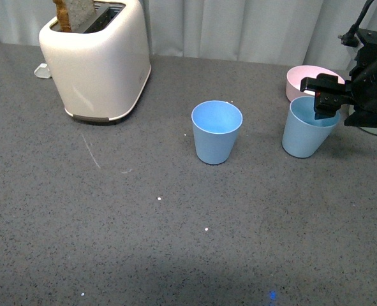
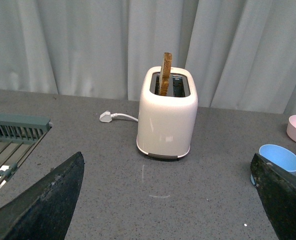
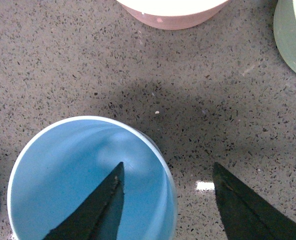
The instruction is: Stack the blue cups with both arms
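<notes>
Two light blue cups stand upright on the grey table: one in the middle (image 1: 217,132) and one at the right (image 1: 305,135). My right gripper (image 1: 326,104) is open and hangs over the right cup's right-hand rim. In the right wrist view one finger (image 3: 95,210) reaches inside that cup (image 3: 62,165) and the other finger (image 3: 248,210) is outside its wall, so the rim lies between them at the right gripper (image 3: 169,200). My left gripper (image 2: 165,210) is open and empty above bare table. The middle cup (image 2: 280,158) shows by its right finger. The left arm is out of the front view.
A white toaster (image 1: 99,60) with a slice of toast stands at the back left, its plug (image 2: 106,117) beside it. A pink bowl (image 1: 306,80) sits just behind the right cup. A green bowl (image 3: 293,35) lies near it. A dish rack (image 2: 12,137) is at the far left.
</notes>
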You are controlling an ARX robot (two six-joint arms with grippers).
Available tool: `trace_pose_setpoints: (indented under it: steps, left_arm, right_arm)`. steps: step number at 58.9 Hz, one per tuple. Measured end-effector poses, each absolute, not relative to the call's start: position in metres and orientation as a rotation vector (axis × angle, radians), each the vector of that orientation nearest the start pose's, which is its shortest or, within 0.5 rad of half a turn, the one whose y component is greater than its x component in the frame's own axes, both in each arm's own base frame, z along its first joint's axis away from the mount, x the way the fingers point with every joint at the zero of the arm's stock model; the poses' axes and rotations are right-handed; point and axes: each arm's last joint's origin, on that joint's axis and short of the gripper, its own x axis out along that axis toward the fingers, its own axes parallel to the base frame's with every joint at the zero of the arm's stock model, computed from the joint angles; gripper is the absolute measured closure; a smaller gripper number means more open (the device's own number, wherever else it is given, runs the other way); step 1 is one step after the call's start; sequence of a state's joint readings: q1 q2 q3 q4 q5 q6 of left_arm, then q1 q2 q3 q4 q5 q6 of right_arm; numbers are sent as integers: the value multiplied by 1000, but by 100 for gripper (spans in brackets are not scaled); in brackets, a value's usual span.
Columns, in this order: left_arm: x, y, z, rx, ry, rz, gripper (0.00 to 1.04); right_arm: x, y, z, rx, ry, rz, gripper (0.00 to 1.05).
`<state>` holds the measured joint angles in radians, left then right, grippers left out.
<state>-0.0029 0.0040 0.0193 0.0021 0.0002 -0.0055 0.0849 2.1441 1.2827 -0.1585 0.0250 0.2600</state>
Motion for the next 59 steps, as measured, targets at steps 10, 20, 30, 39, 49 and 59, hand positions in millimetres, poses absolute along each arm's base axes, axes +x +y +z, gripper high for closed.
trace_pose_setpoints:
  steps: [10,20,30,39,49,59]
  left_arm:
    - [97,0,170,-6,-17,-3,7]
    - [97,0,170,-6,-17,-3,7]
    - [97,0,170,-6,-17,-3,7]
    - [97,0,170,-6,-17,-3,7]
    - [97,0,170,-6,-17,-3,7]
    - [97,0,170,-6,-17,-3,7]
  right_arm:
    - [417,35,93,195,1038,-82,83]
    - [414,37,96,205,1065,-59,104]
    - [411,56,136,278,1010,80,104]
    - [409,80,178,327,929,196,104]
    - [402,111,195,302,921,287,104]
    - [396,128,185,259,979,300,104]
